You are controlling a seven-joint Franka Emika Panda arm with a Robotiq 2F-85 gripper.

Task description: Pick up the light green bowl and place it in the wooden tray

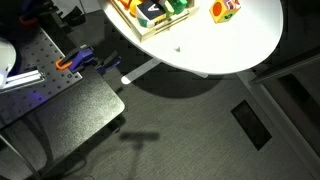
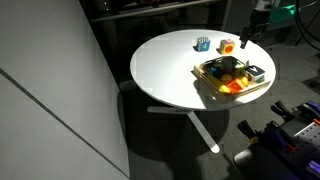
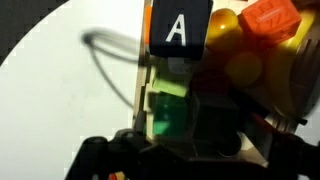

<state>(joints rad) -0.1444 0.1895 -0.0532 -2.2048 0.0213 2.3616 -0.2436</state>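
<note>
Poised above the wooden tray [image 2: 207, 82], close to the worktop [image 2: 165, 70] edge.
Light green bowl [image 3: 170, 89] seemingly inside a tray compartment, just beside black block [image 3: 178, 25] marked A; fingers [image 3: 100, 157] blurred, spread or pressed impossible to tell.

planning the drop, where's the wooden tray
In an exterior view the wooden tray sits on the round white table near its right edge, beside a small orange object.

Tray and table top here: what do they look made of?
The wooden tray looks like pale, unpainted wood with a matt finish, judging by its tan rims. The table top is a smooth, even white, perhaps laminate or painted board; I cannot tell which.
</note>
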